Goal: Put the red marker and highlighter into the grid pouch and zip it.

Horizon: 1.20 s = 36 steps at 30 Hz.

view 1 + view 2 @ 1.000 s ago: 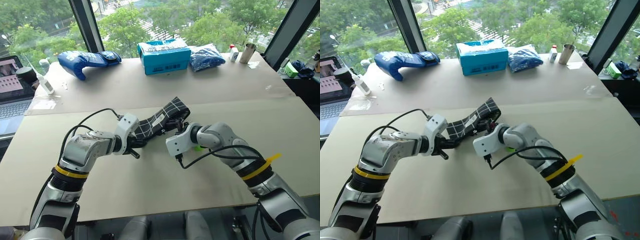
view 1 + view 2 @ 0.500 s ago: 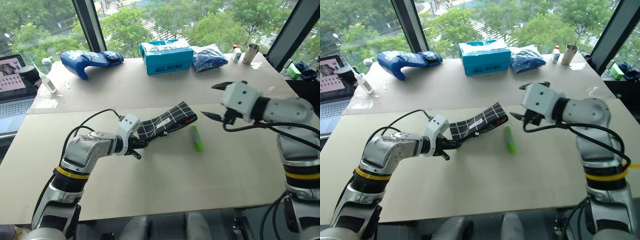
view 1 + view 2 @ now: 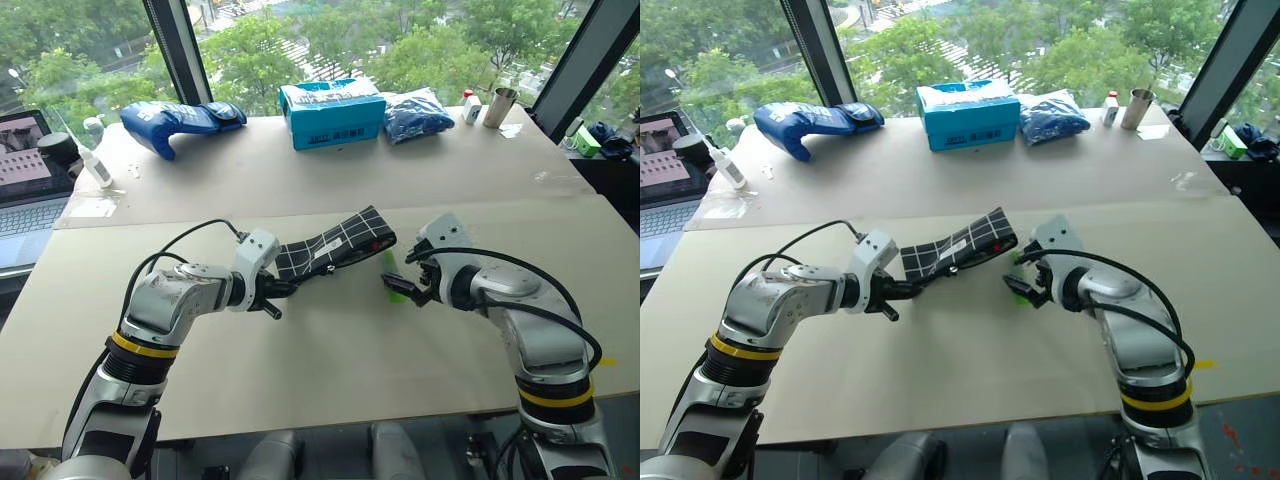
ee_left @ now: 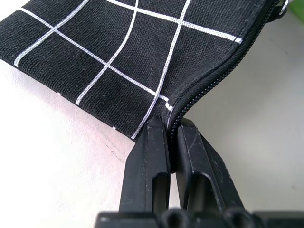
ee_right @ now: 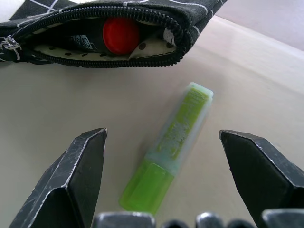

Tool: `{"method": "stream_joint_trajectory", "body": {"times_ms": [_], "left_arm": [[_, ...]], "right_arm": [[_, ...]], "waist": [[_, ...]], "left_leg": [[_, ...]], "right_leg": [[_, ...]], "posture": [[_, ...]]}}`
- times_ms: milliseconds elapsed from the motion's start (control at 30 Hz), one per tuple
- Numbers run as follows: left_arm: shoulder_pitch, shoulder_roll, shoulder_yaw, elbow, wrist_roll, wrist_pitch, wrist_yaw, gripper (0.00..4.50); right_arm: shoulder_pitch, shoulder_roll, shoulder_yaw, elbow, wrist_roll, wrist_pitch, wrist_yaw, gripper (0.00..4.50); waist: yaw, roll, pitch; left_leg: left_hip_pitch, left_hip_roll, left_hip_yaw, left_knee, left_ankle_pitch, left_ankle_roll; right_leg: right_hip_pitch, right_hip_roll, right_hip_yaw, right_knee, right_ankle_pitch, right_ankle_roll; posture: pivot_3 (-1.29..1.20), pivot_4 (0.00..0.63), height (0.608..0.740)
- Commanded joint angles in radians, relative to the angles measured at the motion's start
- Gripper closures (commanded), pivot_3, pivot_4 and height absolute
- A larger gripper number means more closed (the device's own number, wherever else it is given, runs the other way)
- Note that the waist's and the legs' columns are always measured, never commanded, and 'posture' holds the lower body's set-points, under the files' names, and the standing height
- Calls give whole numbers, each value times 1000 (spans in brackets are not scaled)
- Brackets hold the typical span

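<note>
L gripper pinches shut on flat black fabric grid pouch at its near-left corner; red marker inside. R gripper gapes over chunky light-green plastic highlighter just right of pouch mouth, looks light, rigid, slick, so grab mid-barrel

Your two head views look forward and down from above the bench, sharing both arms, the grid pouch and the windows beyond. Your left wrist view sits very close along the left hand, facing the pouch's zipper corner. Your right wrist view looks closely between the right hand fingers at the highlighter and the pouch's open mouth.
</note>
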Motion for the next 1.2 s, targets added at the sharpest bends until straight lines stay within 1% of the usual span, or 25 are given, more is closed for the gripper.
{"method": "stream_joint_trajectory", "body": {"times_ms": [33,167,233,367,467,567,633,733,800,833,933,967,1000,1067,1133,1200], "left_arm": [[-13,4,0,-5,5,-6,-2,4500],[-15,2,3,-10,4,-2,2,4500],[-17,3,5,-12,3,0,3,4500],[-23,6,9,-14,2,2,5,4500],[-27,11,13,-18,3,4,5,4500],[-30,16,16,-17,5,1,5,4500],[-30,19,15,-17,7,-2,6,4500],[-30,21,13,-16,11,-6,8,4500],[-31,24,11,-16,15,-8,7,4500],[-31,24,10,-16,16,-8,7,4500],[-35,31,8,-14,18,-11,1,4500],[-39,34,7,-13,18,-12,-2,4500],[-43,36,5,-11,19,-14,-4,4500],[-49,40,2,-6,20,-17,-8,4500],[-55,42,0,-3,19,-18,-11,4500],[-64,50,-6,-5,19,-15,-19,4500]], "right_arm": [[8,12,22,11,1,7,-67,310],[21,40,86,109,-19,-45,-135,310],[24,56,93,155,-16,-65,-156,310],[33,81,93,247,-14,-120,-187,1288],[45,86,87,258,-1,-134,-182,2308],[54,71,75,249,16,-145,-164,3428],[58,56,66,247,23,-156,-157,3473],[48,-7,70,235,19,-222,-131,3473],[30,-104,59,213,7,-304,-84,3473],[25,-134,54,210,7,-327,-73,3473],[4,-321,-24,179,31,-482,52,3473],[12,-382,-52,151,57,-540,119,3473],[21,-420,-72,120,87,-574,174,3473],[25,-461,-94,75,134,-606,242,3473],[14,-471,-97,46,163,-607,271,3473],[-15,-461,-61,9,168,-606,280,3473]], "waist": [[-1,0,0],[-1,0,0],[-2,0,0],[-6,-1,-1],[-4,-1,-1],[-2,-1,-1],[-1,-1,-1],[2,-1,-1],[4,-1,-1],[6,-1,0],[3,-1,0],[2,-1,1],[1,-1,1],[-5,-1,1],[-10,-1,1],[-10,-1,1]], "left_leg": [[0,0,0,0,0,0],[0,0,0,0,0,0],[0,0,0,0,0,0],[3,1,0,0,0,0],[6,1,0,0,0,0],[13,1,0,-1,-1,2],[16,1,0,-2,-5,9],[16,1,0,-1,-5,8],[16,1,0,-1,-4,6],[15,0,0,-2,-3,6],[14,-1,1,-2,-3,4],[14,-1,1,-2,-3,4],[13,0,1,-2,-3,4],[13,0,1,-3,-3,5],[14,4,2,-3,-4,4],[14,11,3,-2,-6,4]], "right_leg": [[0,0,0,0,0,0],[0,0,0,0,0,0],[0,0,0,0,0,0],[2,1,0,0,1,-1],[5,2,0,0,1,-1],[14,2,0,-2,1,-1],[18,2,-1,-4,0,0],[18,2,-1,-4,1,1],[18,2,-1,-4,1,1],[17,1,-1,-4,1,1],[16,0,-1,-6,1,3],[16,0,-1,-7,0,3],[16,1,-1,-8,0,3],[17,2,-2,-10,0,4],[18,7,-1,-14,0,3],[18,10,-1,-16,1,2]], "posture": [[0,150,740],[0,150,740],[0,150,740],[0,150,740],[0,150,740],[0,150,740],[0,150,740],[0,150,740],[0,150,740],[0,150,740],[0,150,740],[0,150,740],[0,150,740],[0,150,740],[0,150,740],[0,150,740]]}}
